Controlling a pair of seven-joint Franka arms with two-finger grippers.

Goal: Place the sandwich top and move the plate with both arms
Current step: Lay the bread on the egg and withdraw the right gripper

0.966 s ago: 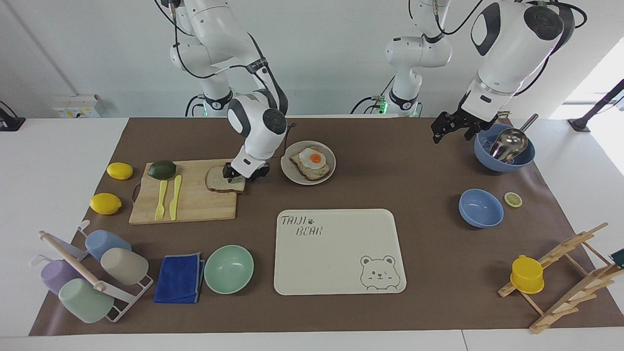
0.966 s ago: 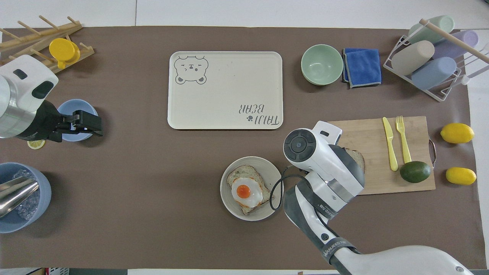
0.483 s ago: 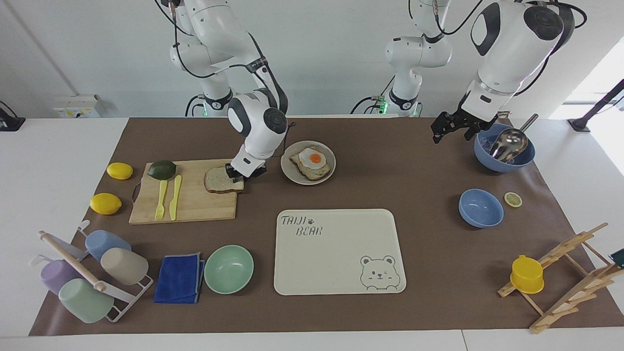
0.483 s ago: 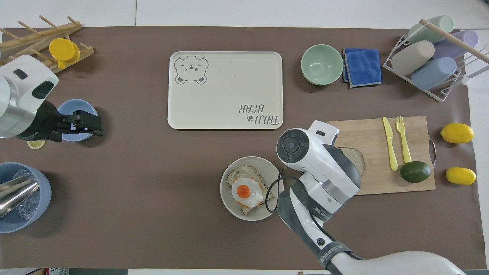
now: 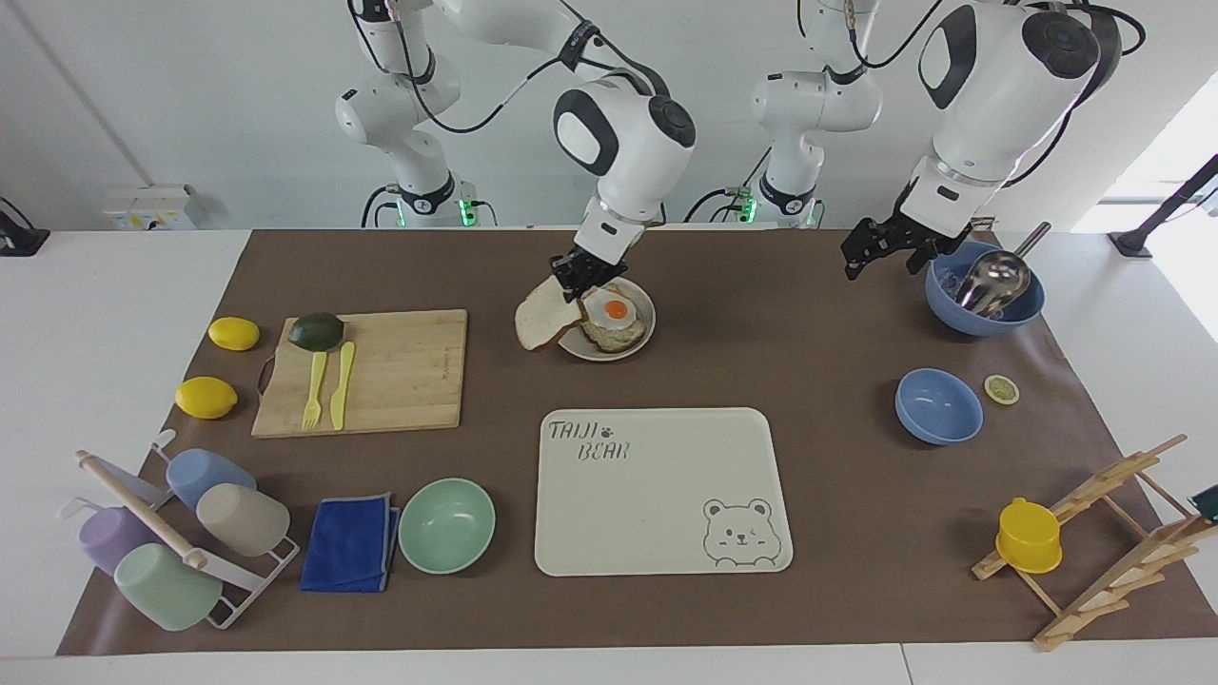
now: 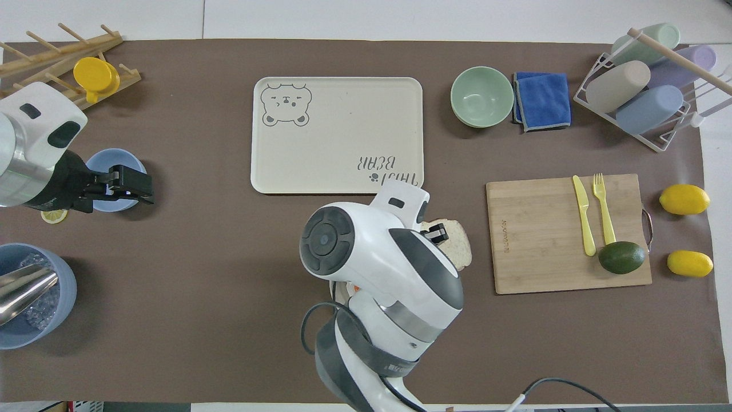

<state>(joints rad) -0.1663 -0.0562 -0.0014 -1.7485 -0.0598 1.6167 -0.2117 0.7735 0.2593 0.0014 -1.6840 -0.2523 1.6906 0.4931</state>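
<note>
Cream tray [image 5: 657,495]: "TAIJI BEAR" (paw print, bear face drawn too)

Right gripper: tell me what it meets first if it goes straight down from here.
Probably the egg toast on the plate: the right gripper, shut on the sandwich top, hangs just above it; exact depth is unclear.

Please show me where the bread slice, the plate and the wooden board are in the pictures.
bread slice [image 5: 539,323], facing view, middle of its hanging face
plate [image 5: 643,294], facing view, bare rim nearest the robots
wooden board [image 5: 400,371], facing view, bare middle of its top
</note>
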